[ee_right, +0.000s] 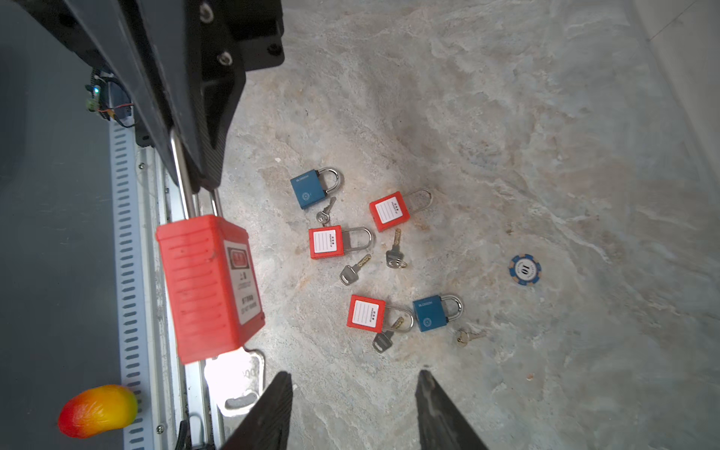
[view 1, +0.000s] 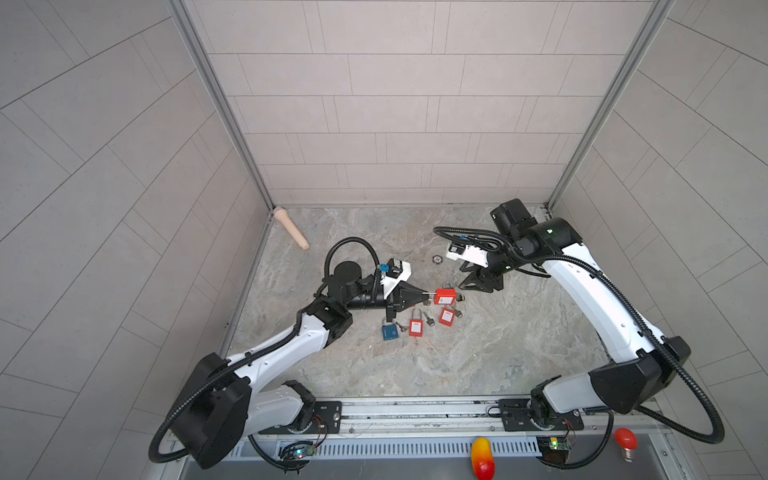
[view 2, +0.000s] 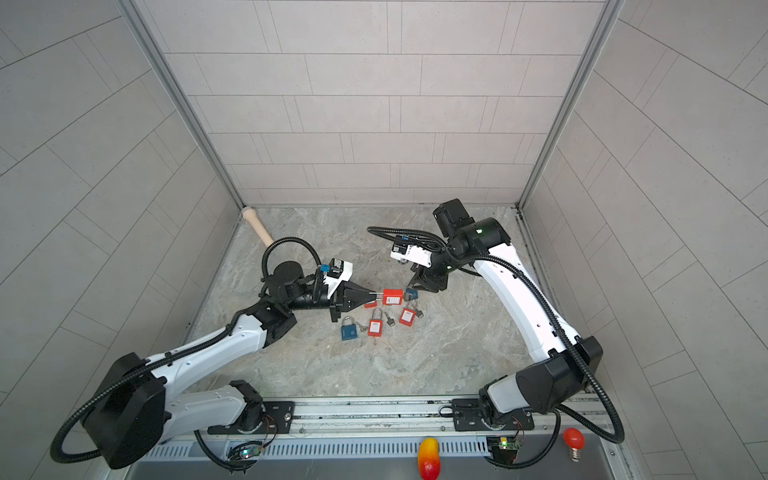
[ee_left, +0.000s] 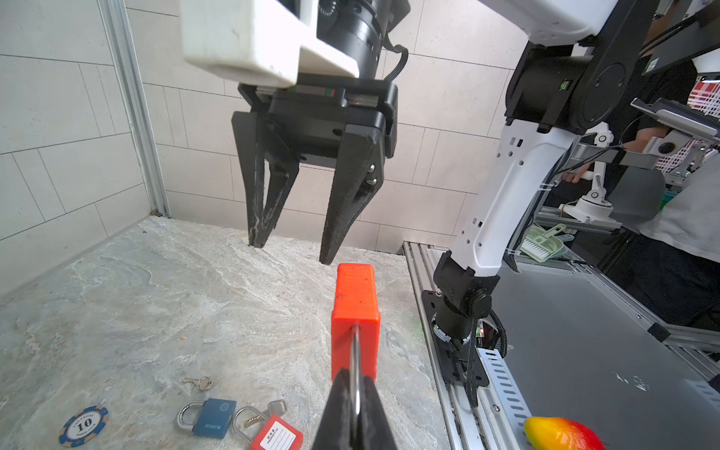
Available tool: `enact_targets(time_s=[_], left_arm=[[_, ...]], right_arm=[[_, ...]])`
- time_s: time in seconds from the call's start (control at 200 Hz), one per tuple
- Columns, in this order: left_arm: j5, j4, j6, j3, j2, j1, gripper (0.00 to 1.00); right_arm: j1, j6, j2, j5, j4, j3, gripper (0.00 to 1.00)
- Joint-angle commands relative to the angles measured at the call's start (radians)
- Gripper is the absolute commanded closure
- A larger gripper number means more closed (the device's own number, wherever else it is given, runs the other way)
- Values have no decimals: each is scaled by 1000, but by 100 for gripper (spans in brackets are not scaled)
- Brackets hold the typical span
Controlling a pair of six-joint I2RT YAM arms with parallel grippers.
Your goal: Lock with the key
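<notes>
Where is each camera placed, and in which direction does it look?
Top views: high at front, looking down on the table; left gripper and right gripper show.
Left wrist: behind the left gripper, facing the right gripper past the held red padlock.
Right wrist: behind the right gripper, looking down at loose padlocks.
Shared: all show the red padlock.

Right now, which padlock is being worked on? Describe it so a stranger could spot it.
On the marble tabletop, find the left gripper reaching toward the middle. The red padlock is clamped by its shackle in those shut jaws. It alone is lifted off the surface; the other red and blue padlocks lie flat nearby.
</notes>
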Motion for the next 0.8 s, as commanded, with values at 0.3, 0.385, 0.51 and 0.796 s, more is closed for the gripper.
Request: enact_targets(time_s=[0.3, 0.385, 0.51, 0.796], left_arm=[[16, -54, 72, 40, -46, 4, 100], [20, -56, 73, 48, -42, 5, 100], [20, -59, 75, 50, -42, 4, 100], [31, -44, 61, 58, -50, 5, 100]], right_arm=[[2, 18, -63, -106, -25, -62, 50], [26, 39, -45, -92, -52, -61, 53], [46, 33, -30, -120, -100, -51, 54], [75, 48, 0, -75, -87, -77, 57]])
